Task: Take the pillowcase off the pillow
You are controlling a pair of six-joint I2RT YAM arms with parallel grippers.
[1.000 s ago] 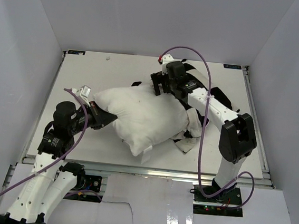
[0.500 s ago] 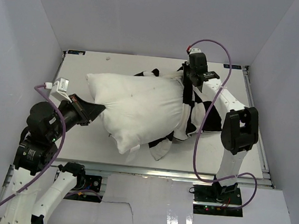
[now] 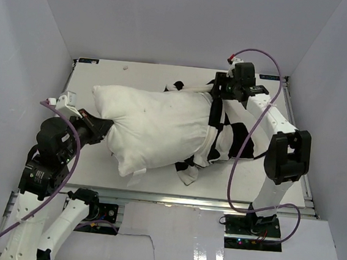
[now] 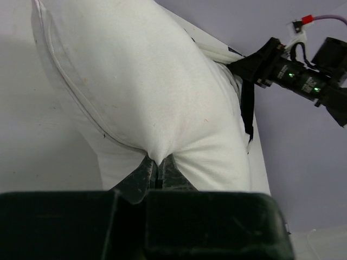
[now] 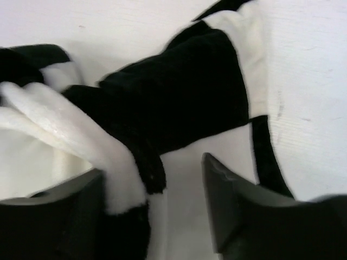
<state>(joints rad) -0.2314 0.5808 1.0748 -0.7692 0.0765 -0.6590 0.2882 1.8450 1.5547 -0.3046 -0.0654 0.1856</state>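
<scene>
The plain white pillow (image 3: pixel 161 126) lies across the middle of the table, most of it bare. The black and white checkered pillowcase (image 3: pixel 231 138) is bunched round its right end. My left gripper (image 3: pixel 103 123) is shut on a pinch of the pillow's left end; in the left wrist view the jaws (image 4: pixel 157 169) are closed on white fabric of the pillow (image 4: pixel 146 81). My right gripper (image 3: pixel 219 92) is at the pillowcase's far edge. In the right wrist view its jaws (image 5: pixel 157 216) stand wide apart, with the pillowcase (image 5: pixel 179 97) draped against the left finger (image 5: pixel 70 211).
The white table (image 3: pixel 105 74) is walled in by white panels on three sides. A small white tag (image 3: pixel 137 177) hangs from the pillow's near corner. A purple cable (image 3: pixel 243 167) loops beside the right arm. Bare table shows at the far left and along the near edge.
My left gripper has pulled the pillow leftward, and more of it is out of the pillowcase. My right gripper has moved back and to the right with the pillowcase's edge.
</scene>
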